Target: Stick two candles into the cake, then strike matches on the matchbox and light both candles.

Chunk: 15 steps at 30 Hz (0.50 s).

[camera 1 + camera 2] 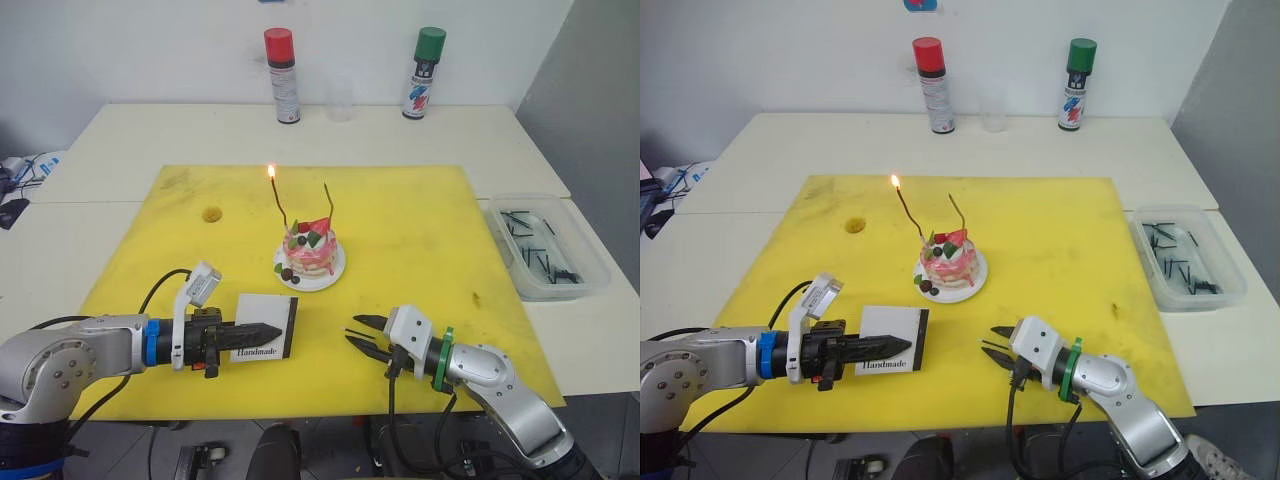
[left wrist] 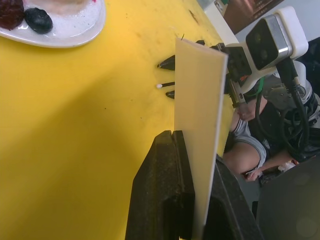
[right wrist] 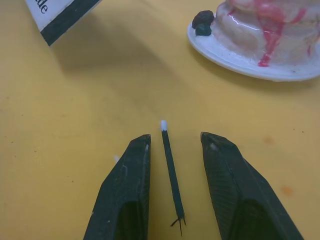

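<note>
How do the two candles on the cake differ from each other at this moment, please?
The left candle carries a flame at its tip; the right candle is unlit. The left candle leans left, the right candle leans a little left too. Both are thin, wavy and stuck into the cake.

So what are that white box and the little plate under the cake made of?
The matchbox, held in the left gripper, looks like matte white card: thin, flat, with printed lettering and a dark strip. The plate looks like glossy white ceramic or hard plastic, judging by its shiny smooth rim; which one, I can't tell.
</note>
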Motion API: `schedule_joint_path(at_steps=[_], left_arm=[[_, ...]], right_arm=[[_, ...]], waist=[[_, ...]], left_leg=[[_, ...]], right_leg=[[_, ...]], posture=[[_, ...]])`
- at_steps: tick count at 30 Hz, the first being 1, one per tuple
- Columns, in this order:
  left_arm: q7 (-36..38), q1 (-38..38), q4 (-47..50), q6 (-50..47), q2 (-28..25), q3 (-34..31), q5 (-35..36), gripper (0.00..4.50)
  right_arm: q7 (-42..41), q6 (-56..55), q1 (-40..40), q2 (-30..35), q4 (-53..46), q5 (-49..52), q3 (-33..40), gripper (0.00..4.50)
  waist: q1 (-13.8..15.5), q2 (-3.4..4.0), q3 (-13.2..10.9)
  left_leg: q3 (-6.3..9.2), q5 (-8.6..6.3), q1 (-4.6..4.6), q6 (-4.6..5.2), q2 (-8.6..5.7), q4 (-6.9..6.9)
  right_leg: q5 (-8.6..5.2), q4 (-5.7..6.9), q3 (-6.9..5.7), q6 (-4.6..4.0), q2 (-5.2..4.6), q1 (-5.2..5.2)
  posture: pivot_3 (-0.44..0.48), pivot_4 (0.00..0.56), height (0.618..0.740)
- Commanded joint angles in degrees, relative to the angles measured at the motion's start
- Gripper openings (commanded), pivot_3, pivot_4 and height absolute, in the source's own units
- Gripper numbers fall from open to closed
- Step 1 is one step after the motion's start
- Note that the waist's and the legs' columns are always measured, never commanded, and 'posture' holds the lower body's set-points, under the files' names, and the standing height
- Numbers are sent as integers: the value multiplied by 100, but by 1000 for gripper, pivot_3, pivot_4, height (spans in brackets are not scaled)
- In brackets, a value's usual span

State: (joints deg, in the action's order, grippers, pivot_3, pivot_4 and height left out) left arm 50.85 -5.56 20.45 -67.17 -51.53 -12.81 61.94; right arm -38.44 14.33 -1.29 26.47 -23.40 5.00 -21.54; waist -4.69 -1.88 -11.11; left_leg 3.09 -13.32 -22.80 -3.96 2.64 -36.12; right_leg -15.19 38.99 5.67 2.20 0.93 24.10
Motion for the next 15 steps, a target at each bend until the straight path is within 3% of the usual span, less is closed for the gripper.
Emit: schedule_joint_path(at_steps=[1,6,9,12,15], left_arm=[[91,-104,98,-18,-76,-15,84,0],[85,-136,93,-36,-60,1,86,0],[87,-148,90,-44,-56,8,86,0],[95,-156,77,-42,-50,22,75,0],[96,-161,69,-39,-38,37,69,0]], right_arm=[[-112,-86,-46,-24,21,-41,-118,1623],[-133,-36,-48,-72,92,-3,-72,1623],[-165,-12,-17,-69,113,-2,-81,1078],[-195,-10,5,-58,99,-42,-104,60],[-208,3,6,-53,46,-60,-120,24]], waist=[[0,0,0],[-3,-2,2],[-3,-4,3],[-3,-6,4],[-3,-10,6]], left_leg=[[0,0,0,0,0,0],[0,0,2,0,0,0],[0,0,5,0,0,0],[0,0,5,0,0,0],[0,0,5,0,0,-1]], right_leg=[[0,0,0,0,0,0],[1,0,0,1,0,-2],[0,1,0,0,0,-3],[0,2,0,0,0,-4],[0,2,0,0,0,-4]], posture=[[0,150,740],[0,150,740],[0,150,740],[0,150,740],[0,150,740]])
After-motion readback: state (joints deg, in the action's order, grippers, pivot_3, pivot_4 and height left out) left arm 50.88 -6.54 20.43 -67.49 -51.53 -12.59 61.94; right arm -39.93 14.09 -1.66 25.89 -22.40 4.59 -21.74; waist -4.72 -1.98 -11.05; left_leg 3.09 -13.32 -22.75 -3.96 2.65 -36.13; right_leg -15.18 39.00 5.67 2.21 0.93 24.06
